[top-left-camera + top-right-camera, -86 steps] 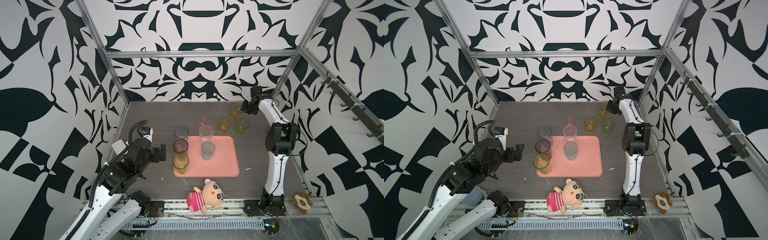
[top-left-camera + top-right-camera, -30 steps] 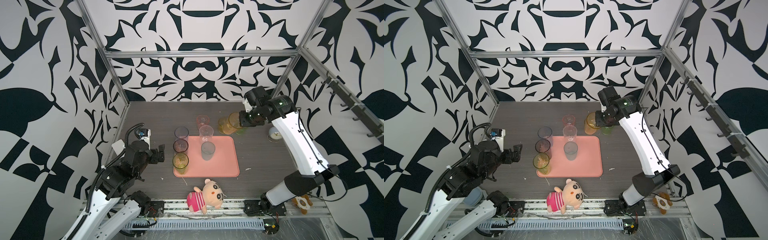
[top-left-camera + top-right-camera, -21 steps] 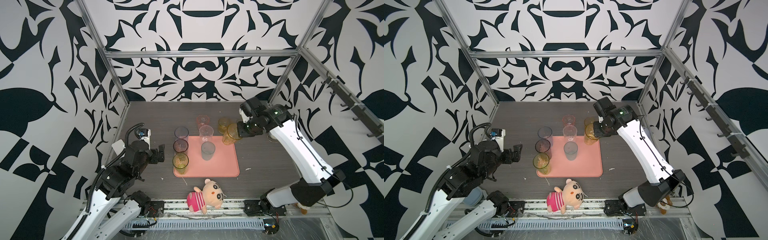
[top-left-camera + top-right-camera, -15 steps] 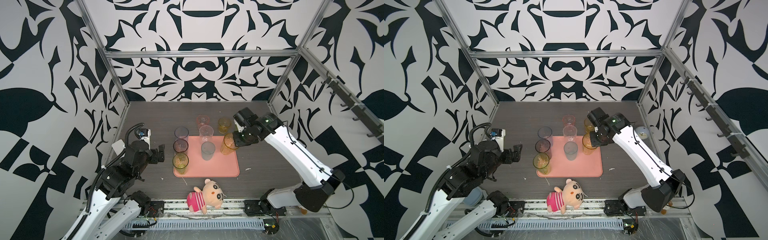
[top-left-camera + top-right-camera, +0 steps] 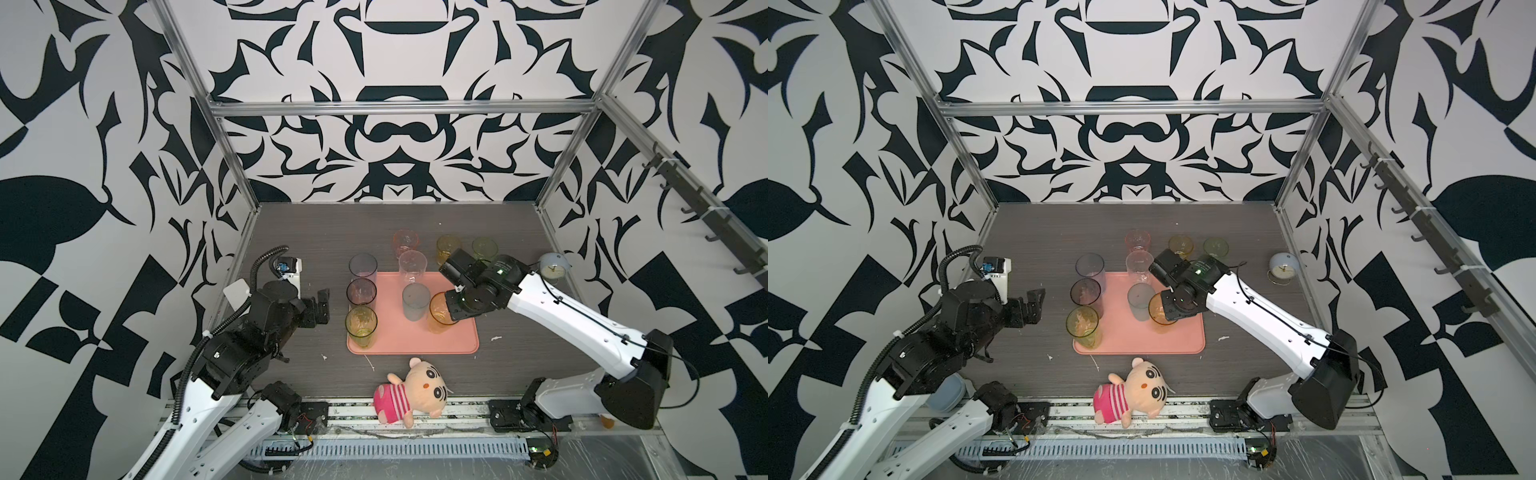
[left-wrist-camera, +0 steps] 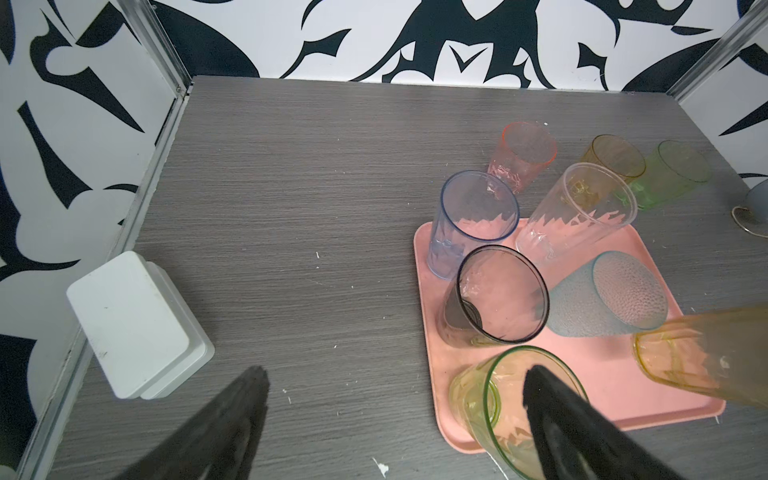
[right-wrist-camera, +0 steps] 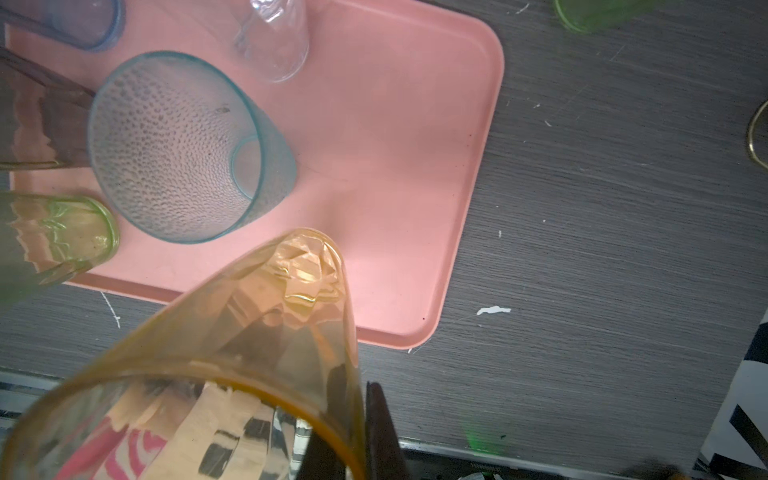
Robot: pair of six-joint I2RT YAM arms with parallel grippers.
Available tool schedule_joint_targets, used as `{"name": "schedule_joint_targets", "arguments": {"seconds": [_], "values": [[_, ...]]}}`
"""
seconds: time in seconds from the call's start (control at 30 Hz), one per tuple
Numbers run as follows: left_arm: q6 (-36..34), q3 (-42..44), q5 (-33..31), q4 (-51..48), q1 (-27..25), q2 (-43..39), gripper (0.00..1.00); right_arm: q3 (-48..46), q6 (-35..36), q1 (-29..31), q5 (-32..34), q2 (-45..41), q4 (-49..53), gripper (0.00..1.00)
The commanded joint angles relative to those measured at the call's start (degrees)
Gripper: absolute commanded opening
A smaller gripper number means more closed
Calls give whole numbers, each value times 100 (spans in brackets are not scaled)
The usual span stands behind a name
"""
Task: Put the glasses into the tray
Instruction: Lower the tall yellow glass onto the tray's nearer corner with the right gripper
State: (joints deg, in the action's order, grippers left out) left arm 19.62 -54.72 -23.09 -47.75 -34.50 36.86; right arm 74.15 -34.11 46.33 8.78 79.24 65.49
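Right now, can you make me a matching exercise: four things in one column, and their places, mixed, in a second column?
Things
1. tall amber glass
2. teal glass
3. pink glass
4. plush toy

Places
A. on the table, behind the tray
B. held by the right gripper
C. at the table's front edge
D. standing on the tray

Pairs: 1-B, 2-D, 3-A, 4-C
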Motion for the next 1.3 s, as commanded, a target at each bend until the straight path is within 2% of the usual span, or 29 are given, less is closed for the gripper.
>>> {"name": "schedule_joint_targets", "arguments": {"seconds": [0.0, 0.57, 1.27], "values": [[33, 76, 18, 26, 22, -48, 99, -10, -299, 193, 177, 78, -203, 0], [33, 86, 70, 30, 28, -51, 99, -192, -641, 806, -49, 622, -720, 0], [33, 82, 81, 33, 31, -63, 99, -141, -720, 941, -100, 895, -814, 2]]}}
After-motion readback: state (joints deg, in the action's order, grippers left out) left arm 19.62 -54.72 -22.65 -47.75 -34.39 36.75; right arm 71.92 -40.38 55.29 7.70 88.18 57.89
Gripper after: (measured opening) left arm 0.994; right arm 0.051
